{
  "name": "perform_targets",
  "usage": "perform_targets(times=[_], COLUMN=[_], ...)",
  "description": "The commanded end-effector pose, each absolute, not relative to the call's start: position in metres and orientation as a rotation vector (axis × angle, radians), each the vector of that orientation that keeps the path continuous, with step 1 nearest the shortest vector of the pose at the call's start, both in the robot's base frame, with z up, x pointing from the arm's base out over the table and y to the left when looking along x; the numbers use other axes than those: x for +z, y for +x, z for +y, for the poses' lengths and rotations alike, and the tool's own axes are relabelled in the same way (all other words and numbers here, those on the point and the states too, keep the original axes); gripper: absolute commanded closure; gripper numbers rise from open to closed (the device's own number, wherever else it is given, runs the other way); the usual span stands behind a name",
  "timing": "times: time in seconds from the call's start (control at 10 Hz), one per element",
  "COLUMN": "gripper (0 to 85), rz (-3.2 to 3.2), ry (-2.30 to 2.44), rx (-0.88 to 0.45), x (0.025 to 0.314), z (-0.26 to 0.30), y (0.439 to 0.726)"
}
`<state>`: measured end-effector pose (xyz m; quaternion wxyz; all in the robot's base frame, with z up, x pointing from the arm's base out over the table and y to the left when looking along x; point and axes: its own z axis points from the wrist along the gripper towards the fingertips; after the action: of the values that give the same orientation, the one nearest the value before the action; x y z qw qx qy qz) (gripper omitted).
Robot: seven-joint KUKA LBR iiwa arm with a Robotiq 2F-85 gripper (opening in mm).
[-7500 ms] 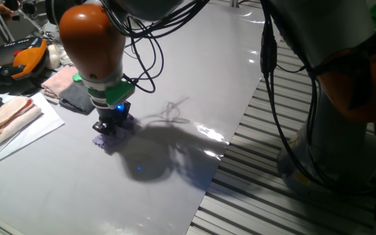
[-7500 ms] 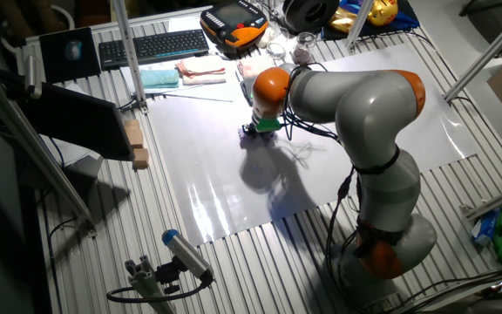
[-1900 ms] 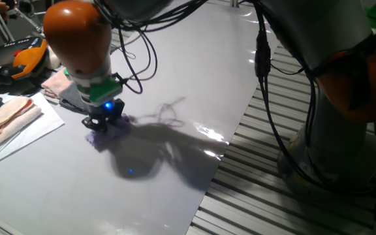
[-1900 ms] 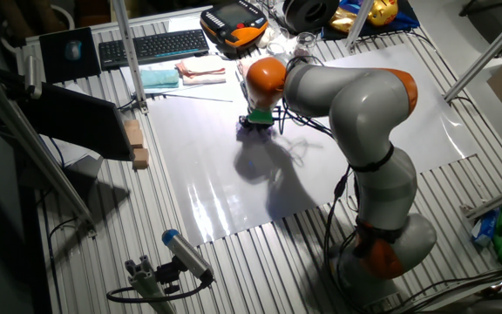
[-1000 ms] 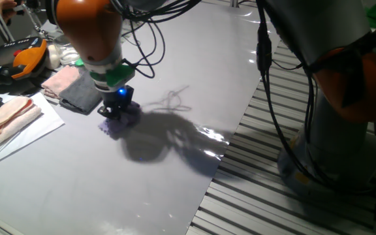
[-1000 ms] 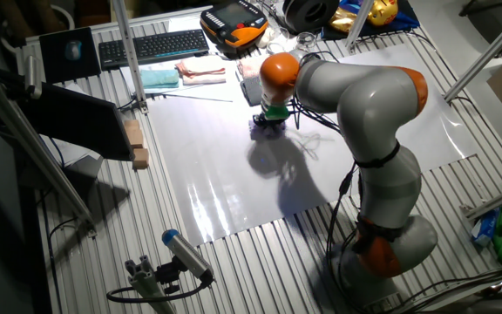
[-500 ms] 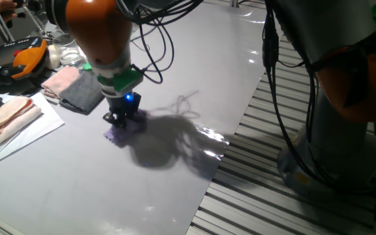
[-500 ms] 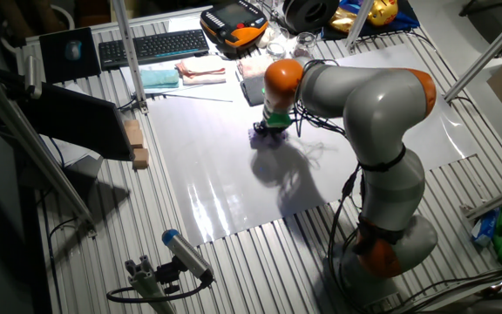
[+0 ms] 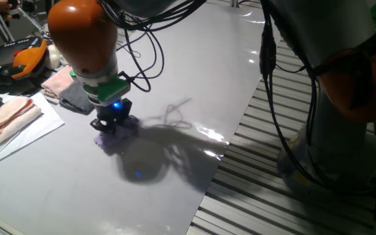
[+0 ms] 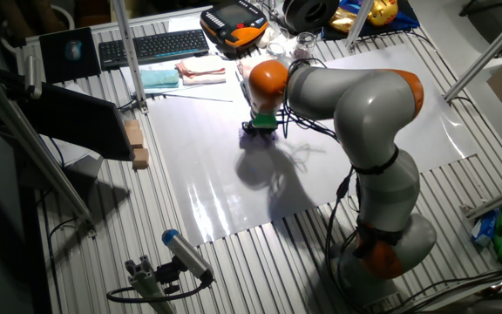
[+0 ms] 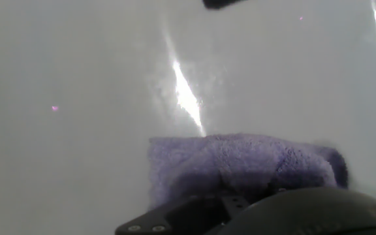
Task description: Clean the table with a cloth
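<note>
Cloth (image 9: 115,136) of lavender terry is bunched up against the glossy tabletop (image 9: 194,78), just right of a dark grey folded cloth (image 9: 78,96). The gripper (image 9: 111,125) is right over it; whether its jaws pinch the fabric cannot be told.

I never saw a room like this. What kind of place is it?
Probably a robot lab. There's a big robot arm with its gripper right at a purple cloth bunched against a table, with a keyboard and cameras on stands nearby.
</note>
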<state>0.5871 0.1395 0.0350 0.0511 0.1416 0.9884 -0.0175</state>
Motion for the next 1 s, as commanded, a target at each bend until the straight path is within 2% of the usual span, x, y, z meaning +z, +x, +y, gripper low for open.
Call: perform_targets(times=[0.0, 0.2, 0.6, 0.9], gripper=[85.0, 85.0, 85.0, 85.0], rz=[2.997, 2.995, 3.021, 3.05], ry=[0.416, 0.368, 0.258, 0.192], rx=[-0.057, -0.065, -0.114, -0.038], x=[0.03, 0.025, 0.042, 0.046], z=[0.136, 0.122, 0.088, 0.081], y=[0.593, 0.602, 0.62, 0.617])
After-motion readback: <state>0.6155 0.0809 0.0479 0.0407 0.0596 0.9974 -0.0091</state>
